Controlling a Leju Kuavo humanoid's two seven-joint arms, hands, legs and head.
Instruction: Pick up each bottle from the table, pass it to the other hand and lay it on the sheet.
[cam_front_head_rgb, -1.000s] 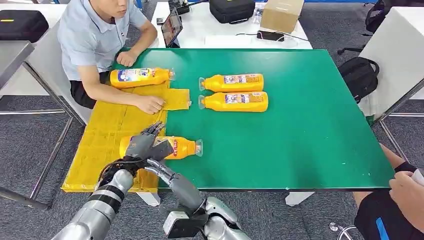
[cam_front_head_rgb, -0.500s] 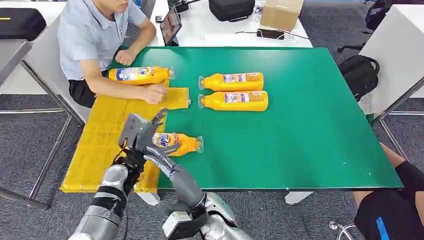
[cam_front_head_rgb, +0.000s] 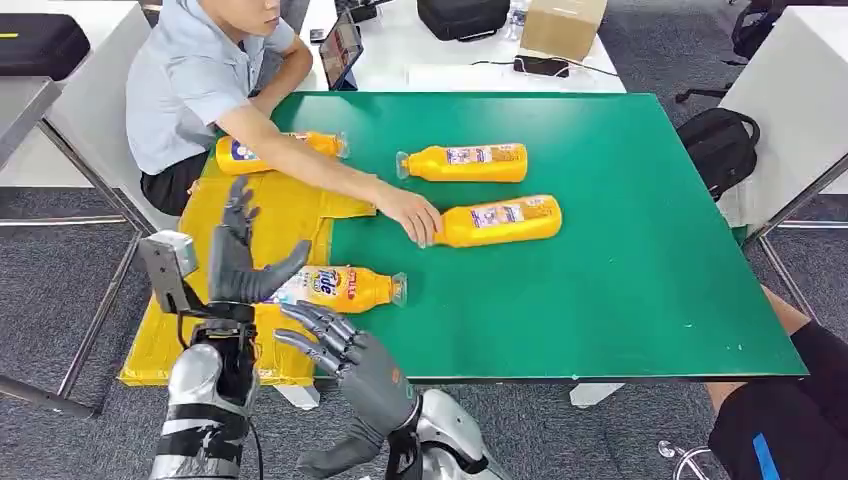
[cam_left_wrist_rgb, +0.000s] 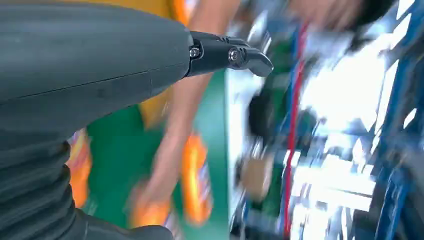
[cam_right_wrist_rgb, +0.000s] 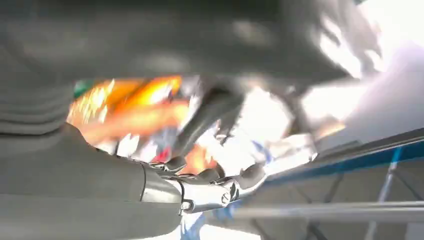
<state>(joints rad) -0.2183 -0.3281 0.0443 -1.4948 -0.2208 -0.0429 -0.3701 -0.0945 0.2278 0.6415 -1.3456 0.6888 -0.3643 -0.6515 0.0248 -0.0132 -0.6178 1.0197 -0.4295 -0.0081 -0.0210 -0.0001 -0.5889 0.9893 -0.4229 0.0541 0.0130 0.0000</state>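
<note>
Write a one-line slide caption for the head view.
Both hands, left and right, open near a bottle lying across the yellow sheet's edge; a person's hand touches another bottle.

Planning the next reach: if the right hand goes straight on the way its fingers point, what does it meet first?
Probably the nearest bottle, lying half on the yellow sheet. The right hand, open, points up-left toward it; beyond stands the raised left hand. Depth is uncertain; it might pass beneath the table edge.

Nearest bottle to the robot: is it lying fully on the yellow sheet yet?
No. The nearest bottle lies on its side across the sheet's edge, its cap end over the green table. Both hands are off it.
</note>
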